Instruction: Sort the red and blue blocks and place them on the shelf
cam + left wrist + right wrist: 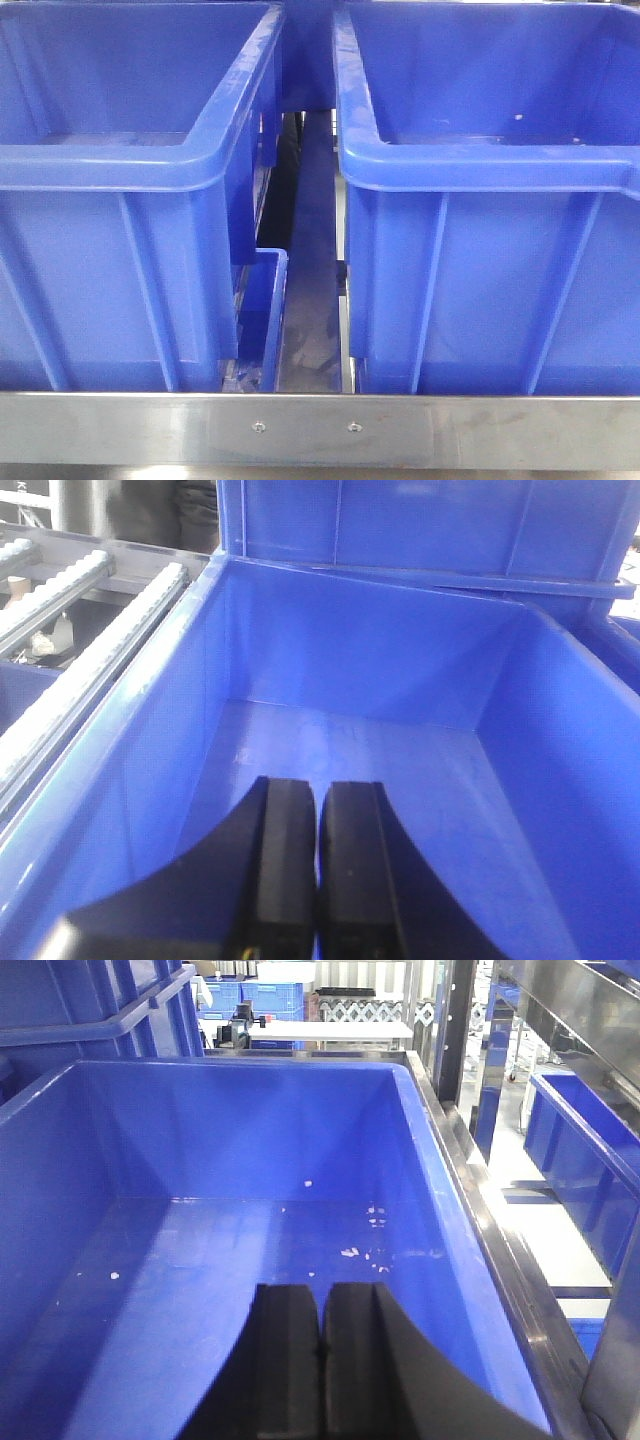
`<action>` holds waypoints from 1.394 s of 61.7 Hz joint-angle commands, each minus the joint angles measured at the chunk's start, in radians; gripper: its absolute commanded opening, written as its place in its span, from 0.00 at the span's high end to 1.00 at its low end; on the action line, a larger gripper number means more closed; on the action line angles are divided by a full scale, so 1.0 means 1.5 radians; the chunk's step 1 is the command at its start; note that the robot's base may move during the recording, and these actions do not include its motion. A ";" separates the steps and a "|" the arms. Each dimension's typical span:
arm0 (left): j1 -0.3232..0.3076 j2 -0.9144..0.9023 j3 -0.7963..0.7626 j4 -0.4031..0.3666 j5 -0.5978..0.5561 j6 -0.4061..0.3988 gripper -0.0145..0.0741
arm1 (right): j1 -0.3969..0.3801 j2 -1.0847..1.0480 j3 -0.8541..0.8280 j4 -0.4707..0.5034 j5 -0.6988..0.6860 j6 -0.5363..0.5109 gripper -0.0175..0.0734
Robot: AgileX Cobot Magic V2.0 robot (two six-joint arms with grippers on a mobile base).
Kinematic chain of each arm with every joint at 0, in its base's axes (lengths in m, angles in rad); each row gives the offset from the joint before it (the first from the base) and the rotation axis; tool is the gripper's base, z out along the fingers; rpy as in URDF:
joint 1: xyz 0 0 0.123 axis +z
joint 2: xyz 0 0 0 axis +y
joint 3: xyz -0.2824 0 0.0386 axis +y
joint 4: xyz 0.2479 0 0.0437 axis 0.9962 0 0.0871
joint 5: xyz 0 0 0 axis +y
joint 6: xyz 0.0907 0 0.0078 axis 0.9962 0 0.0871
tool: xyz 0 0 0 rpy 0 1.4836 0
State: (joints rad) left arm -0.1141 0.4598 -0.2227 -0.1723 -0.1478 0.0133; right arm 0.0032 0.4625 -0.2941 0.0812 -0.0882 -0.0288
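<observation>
Red and blue blocks were not visible in any view, so I couldn't tell where they were. The stainless-steel shelf showed its flat front rail [120, 430] with two screws [258, 427] across the bottom of the front view. Two large blue plastic bins sat side by side on it behind the rail, left bin [130, 170] and right bin [480, 170], apart, with a smaller blue bin [262, 320] low in the gap between them. The left gripper [318, 810] hung over the left bin's interior [400, 780], black fingers [285, 850] pressed together, nothing between them. White roller tracks [90, 650] ran beside that bin. The right gripper [322, 1305] hung over the right bin's floor [200, 1290], fingers [355, 1350] likewise closed and holding nothing; white specks [350, 1252] lay on the floor. No legible labels or brand marks anywhere.
</observation>
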 commanded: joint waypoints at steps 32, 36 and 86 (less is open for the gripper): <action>0.000 0.001 -0.017 -0.004 -0.061 -0.003 0.70 | -0.002 0.001 -0.020 -0.007 -0.055 -0.004 0.76; 0.000 0.001 -0.017 -0.004 -0.061 -0.003 0.70 | -0.002 -0.006 -0.020 -0.007 -0.055 -0.004 0.76; 0.000 0.001 -0.017 -0.004 -0.061 -0.003 0.70 | -0.001 -0.192 -0.017 -0.007 0.112 -0.005 0.76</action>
State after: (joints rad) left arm -0.1141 0.4598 -0.2181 -0.1723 -0.1478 0.0133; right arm 0.0032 0.2031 -0.2926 0.0812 0.0672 -0.0288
